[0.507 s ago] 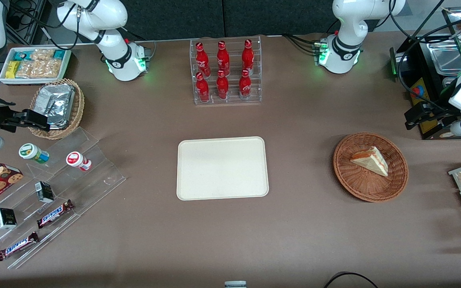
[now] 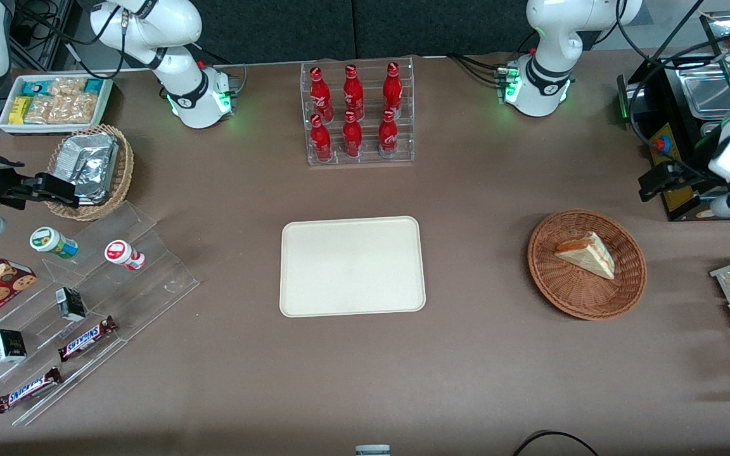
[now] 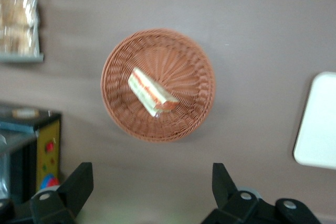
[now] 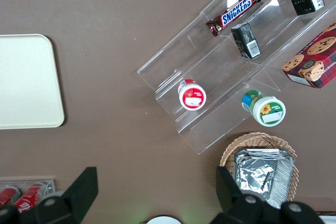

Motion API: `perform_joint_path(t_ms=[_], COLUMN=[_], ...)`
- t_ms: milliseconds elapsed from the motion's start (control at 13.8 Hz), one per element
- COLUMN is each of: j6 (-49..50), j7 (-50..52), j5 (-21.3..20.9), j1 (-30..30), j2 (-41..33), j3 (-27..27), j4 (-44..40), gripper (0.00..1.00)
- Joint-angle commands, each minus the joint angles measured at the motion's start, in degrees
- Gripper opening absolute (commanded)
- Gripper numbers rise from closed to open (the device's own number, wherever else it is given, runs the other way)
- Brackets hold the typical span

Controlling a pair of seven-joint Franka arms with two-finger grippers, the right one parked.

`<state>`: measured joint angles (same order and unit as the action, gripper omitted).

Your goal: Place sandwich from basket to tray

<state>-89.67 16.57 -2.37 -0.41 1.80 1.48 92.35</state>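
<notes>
Sandwich lying on its side in the round reddish-brown basket, pale bread face up, orange-red and green filling along one edge; also seen from the left wrist, resting near the middle of the basket. Basket set on the brown table toward the working arm's end, well apart from the cream tray, which sits near the table's middle with nothing on it; two rounded corners of the tray visible from the wrist. Left gripper held high above the table, clear of the basket and touching nothing, fingers spread wide and released, nothing between them; seen from the front at the working arm's end of the table, farther from the camera than the basket. Rack of red bottles standing farther from the camera than the tray. Tan wicker basket with foil packets, clear stepped display with chocolate bars and small tubs toward the parked arm's end
</notes>
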Motion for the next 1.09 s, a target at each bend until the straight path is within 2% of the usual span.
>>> perform_joint_path(t_ms=[0,362,580,725,870,1014], j6=[-0.75,-23.31,-32.46,-42.20,-44.97,-47.86], j7=[12.75,26.99,29.31,29.31,30.01,35.26], j5=[1.22,1.22,1.49,4.72,6.23,6.23], j1=[-0.21,-0.21,2.24,5.76,6.03,5.95], j2=[4.52,4.71,4.80,3.66,6.27,8.22], j3=[-1.31,-1.66,-1.66,-1.66,-1.66,-1.66], j4=[1.32,18.54,26.98,34.62,35.54,35.45], gripper=[1.00,1.00,1.00,1.00,1.00,1.00])
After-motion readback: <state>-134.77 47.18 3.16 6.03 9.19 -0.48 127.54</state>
